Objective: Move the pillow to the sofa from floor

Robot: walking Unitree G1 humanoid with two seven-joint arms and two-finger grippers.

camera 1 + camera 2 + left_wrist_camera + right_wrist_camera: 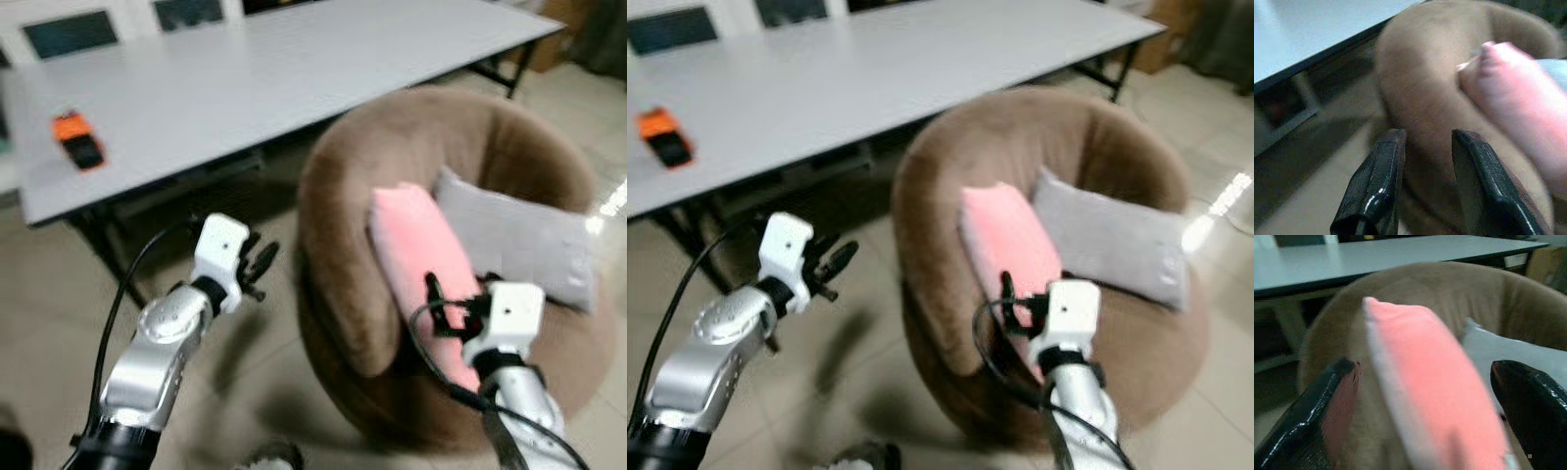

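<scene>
A pink pillow (421,250) lies tilted in the round brown sofa chair (343,245), leaning against its left inner wall. Next to it on the right rests a grey pillow (519,240). My right gripper (446,299) is at the pink pillow's near end, open, with its fingers (1332,406) spread wide on either side of the pillow (1435,382). My left gripper (260,264) hangs in the air left of the sofa's outer wall, open, with nothing between its fingers (1381,171).
A long white table (245,88) stands behind the sofa, with an orange and black device (78,140) on its left part. Dark table legs (98,235) stand on the beige tiled floor (59,323) to my left.
</scene>
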